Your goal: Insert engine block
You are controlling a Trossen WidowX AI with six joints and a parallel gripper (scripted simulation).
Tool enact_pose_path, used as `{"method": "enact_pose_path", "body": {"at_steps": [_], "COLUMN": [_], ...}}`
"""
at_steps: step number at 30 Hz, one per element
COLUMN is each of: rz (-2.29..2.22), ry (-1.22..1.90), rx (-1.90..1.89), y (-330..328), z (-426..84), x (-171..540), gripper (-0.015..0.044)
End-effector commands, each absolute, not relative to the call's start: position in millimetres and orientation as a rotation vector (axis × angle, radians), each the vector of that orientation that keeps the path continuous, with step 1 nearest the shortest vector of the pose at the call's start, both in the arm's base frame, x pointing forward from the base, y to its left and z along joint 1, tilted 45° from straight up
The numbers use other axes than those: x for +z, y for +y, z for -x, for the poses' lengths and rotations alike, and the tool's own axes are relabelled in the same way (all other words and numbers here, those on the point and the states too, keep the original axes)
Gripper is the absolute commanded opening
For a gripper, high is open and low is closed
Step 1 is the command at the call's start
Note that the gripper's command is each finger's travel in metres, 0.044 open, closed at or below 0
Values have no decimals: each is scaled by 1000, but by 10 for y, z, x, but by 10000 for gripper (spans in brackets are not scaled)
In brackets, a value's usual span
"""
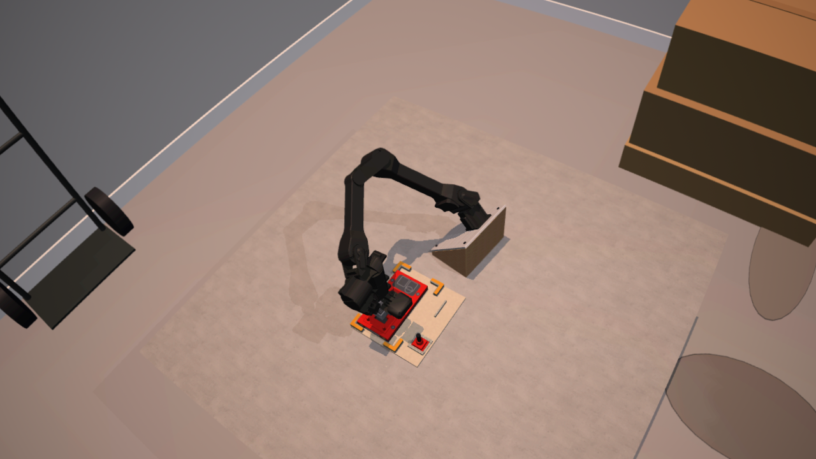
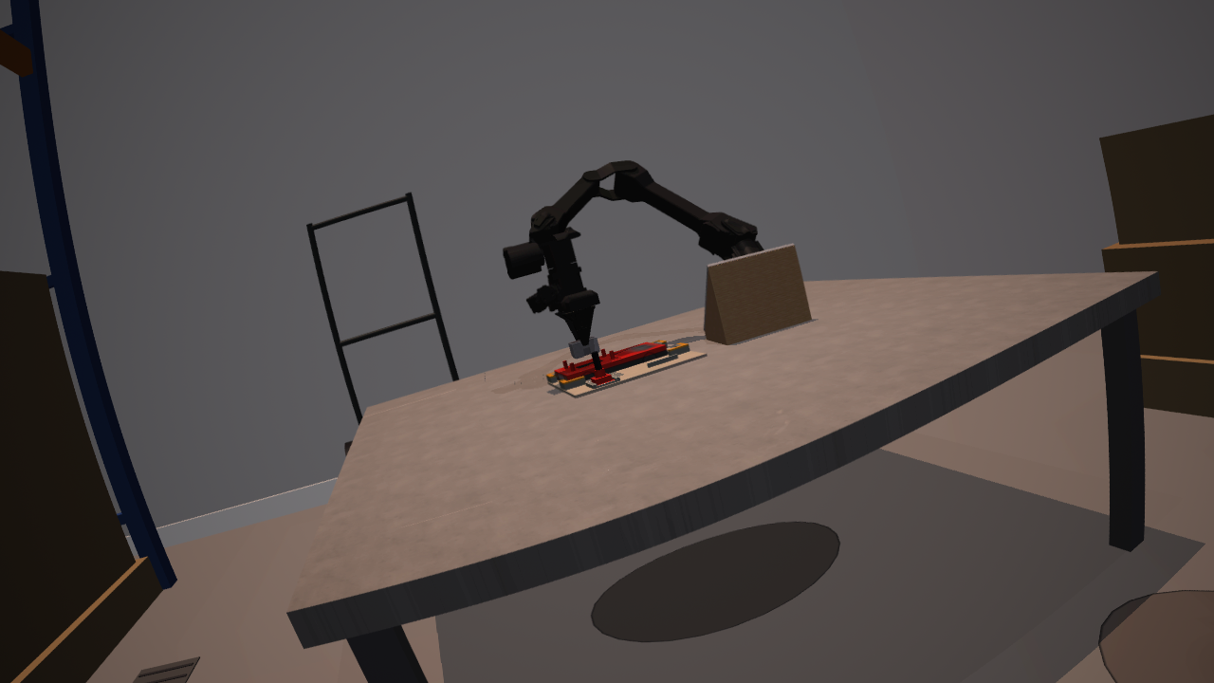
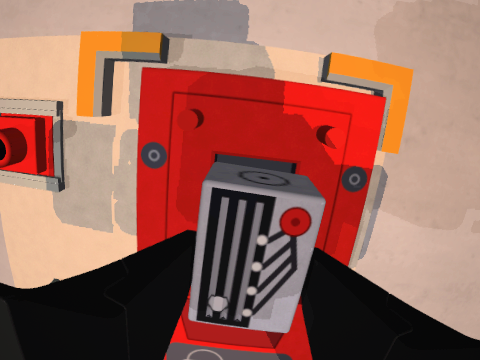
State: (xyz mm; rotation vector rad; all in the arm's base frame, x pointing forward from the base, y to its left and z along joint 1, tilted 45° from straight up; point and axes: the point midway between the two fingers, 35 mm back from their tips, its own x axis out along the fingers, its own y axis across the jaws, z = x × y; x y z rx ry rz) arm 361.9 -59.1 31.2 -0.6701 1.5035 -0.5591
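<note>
Clamped across its sides in the black two-fingered hand [image 1: 380,308] [image 2: 583,340] [image 3: 252,280], the grey boxy engine block [image 1: 382,312] [image 2: 582,348] [image 3: 305,265] sits above the opening in the red flat car body [image 1: 373,327] [image 2: 630,356] [image 3: 250,115]; probably stiff, light, smooth-faced; best held squarely mid-side

Robotic arm [image 1: 353,205] [image 2: 671,199]: matte black throughout, with long, straight link segments and bulkier, angular joint housings. A dark, rounded cylindrical housing [image 1: 357,294] [image 2: 523,260] projects near the wrist. The fingers are black, broad and faceted, with fine seam lines across their surfaces.
</note>
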Motion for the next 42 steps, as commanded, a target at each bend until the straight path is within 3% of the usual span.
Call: {"method": "enact_pose_path", "body": {"at_steps": [1, 42], "rz": [636, 701], "ry": [1484, 1515], "rx": [-596, -536], "y": [-602, -647], "z": [-3619, -3613], "x": [309, 266], "gripper": [158, 158]}}
